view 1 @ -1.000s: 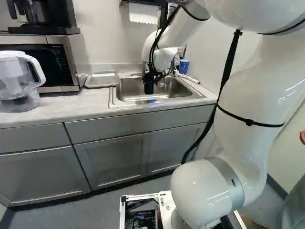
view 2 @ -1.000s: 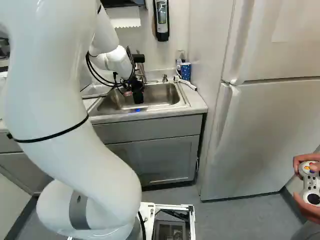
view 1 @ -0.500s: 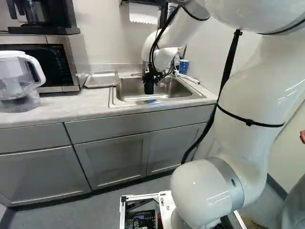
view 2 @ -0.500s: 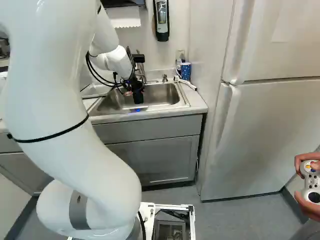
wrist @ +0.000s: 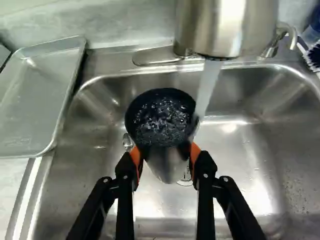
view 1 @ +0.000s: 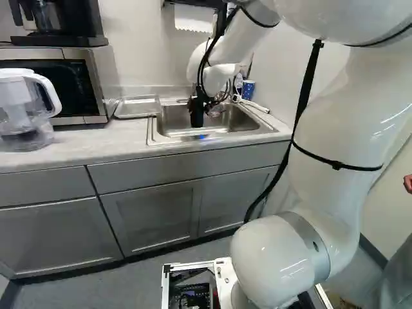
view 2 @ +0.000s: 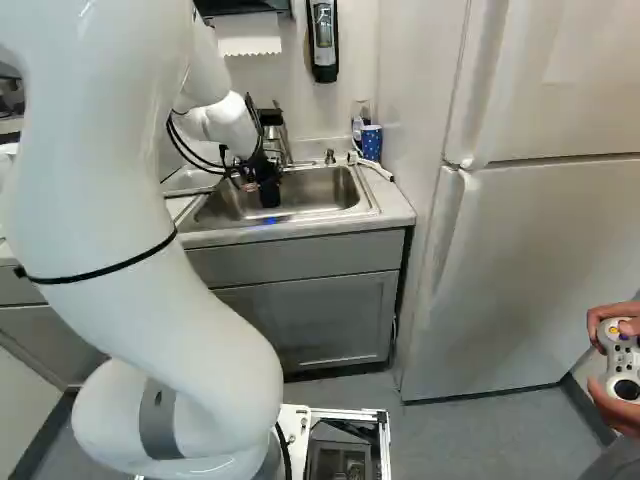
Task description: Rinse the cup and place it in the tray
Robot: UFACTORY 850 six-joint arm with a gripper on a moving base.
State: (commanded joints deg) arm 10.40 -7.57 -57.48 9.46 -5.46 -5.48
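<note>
The surface (view 1: 84, 147) runs along the wall and carries an inset metal sink (wrist: 245, 170). The gripper (wrist: 165, 156) is over the basin, its fingers apart by the width of the cup (wrist: 160, 117) and closed on it from two sides. The cup is dark inside, with drops on its inner wall; its mouth faces the wrist camera. Exact tilt cannot be told. Beyond the fingers, the water stream (wrist: 207, 87) falls from the faucet (wrist: 227, 30) at one side of the cup's rim.

Key relation: the metal tray (wrist: 37, 100) lies beside the sink, on the side of the cup opposite the stream. Step in hand, as judged: rinsing. The next move calls for keeping the cup inside the basin, under the faucet stream.
</note>
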